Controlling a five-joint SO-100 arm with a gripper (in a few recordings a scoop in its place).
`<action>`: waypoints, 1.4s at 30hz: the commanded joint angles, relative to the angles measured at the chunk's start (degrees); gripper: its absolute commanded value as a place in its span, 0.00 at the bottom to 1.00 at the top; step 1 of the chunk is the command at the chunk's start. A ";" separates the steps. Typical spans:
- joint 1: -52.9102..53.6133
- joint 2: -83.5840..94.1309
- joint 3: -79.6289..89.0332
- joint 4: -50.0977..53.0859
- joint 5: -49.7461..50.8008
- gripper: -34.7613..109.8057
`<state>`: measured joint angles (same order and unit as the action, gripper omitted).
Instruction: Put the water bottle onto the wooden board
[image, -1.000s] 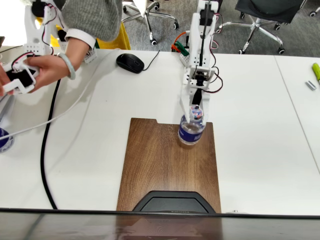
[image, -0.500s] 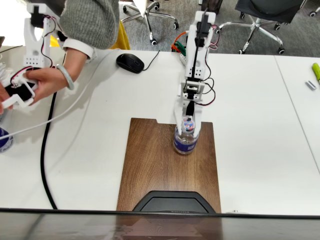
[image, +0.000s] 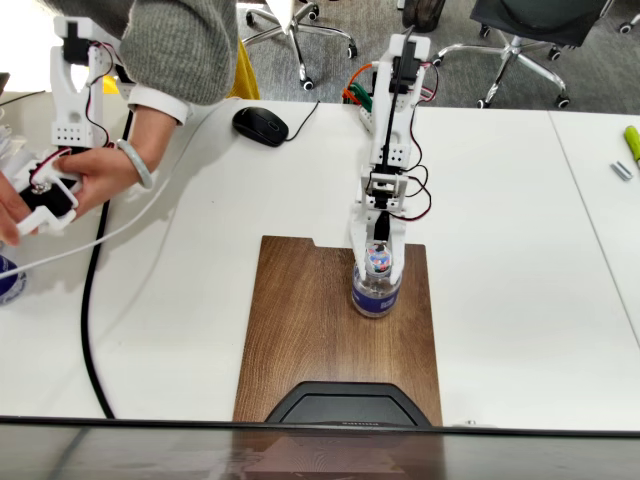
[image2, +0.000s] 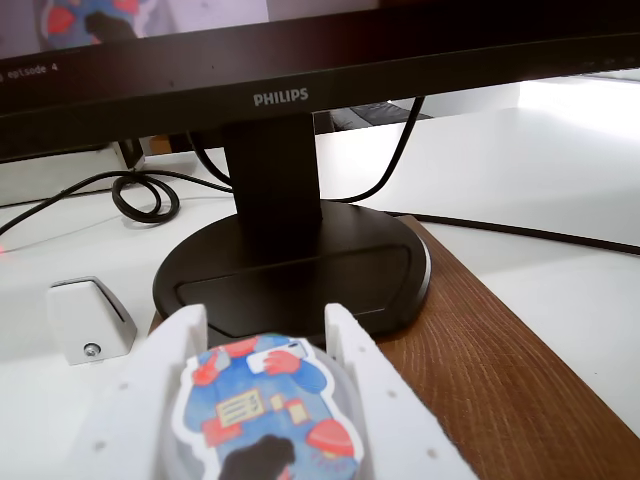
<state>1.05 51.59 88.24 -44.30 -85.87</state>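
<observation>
While a person's hand (image: 85, 180) rests at the left edge of the table (image: 500, 200) in the fixed view, a black cable (image: 93, 300) runs down beside it and a dark mouse (image: 260, 125) lies further in. Right of these, the board (image: 320, 340) lies flat, its near end under a black monitor base (image: 348, 402). The bottle (image: 377, 285) stands upright on the board's far right part. The white gripper (image: 378, 250) reaches down over it, fingers (image2: 360, 370) on either side of the cap (image2: 262, 405), clamped on the bottle. In the wrist view the board (image2: 490, 370) runs off to the right
</observation>
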 joint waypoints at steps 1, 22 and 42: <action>0.88 1.05 -1.41 0.53 -1.14 0.24; 0.09 2.37 -0.26 4.31 -2.20 0.27; -0.35 6.06 0.70 6.59 -3.08 0.88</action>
<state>0.44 53.17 88.24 -37.09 -87.80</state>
